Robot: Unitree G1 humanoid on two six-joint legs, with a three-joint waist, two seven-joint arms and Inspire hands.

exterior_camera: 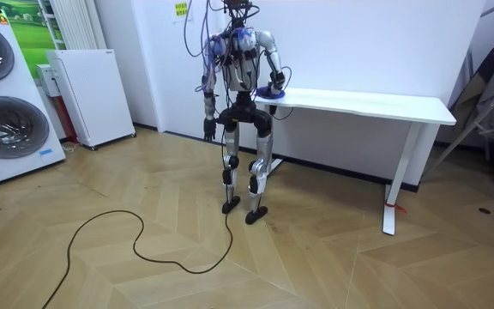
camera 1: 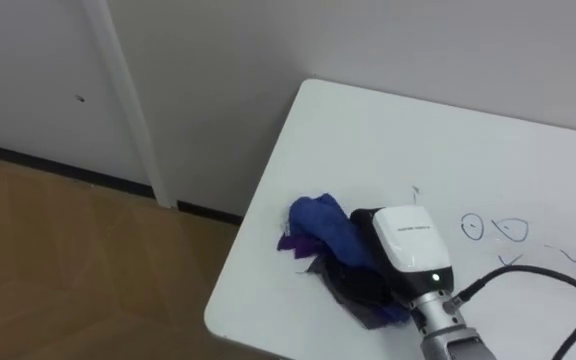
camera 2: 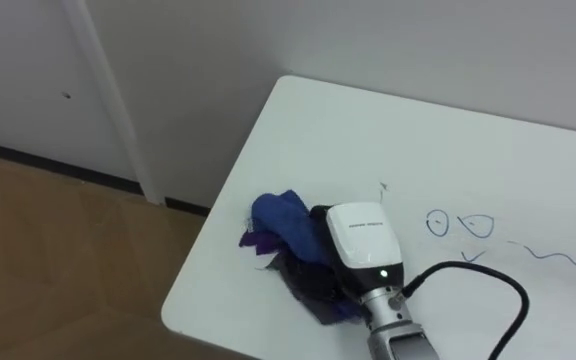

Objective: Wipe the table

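Evidently the wiping is under way: the right hand (camera 1: 408,240) rests on one crumpled blue and purple cloth (camera 1: 323,225) near the left corner of the single white tabletop (camera 1: 368,130). Its fingers are buried in the folds, so I cannot tell whether they grip. Blue pen marks (camera 1: 509,230) lie to the right, apart from the cloth: two small loops and one wavy line. The next move probably calls for sweeping the cloth rightward over them. The left hand (exterior_camera: 207,130) hangs at the robot's side.
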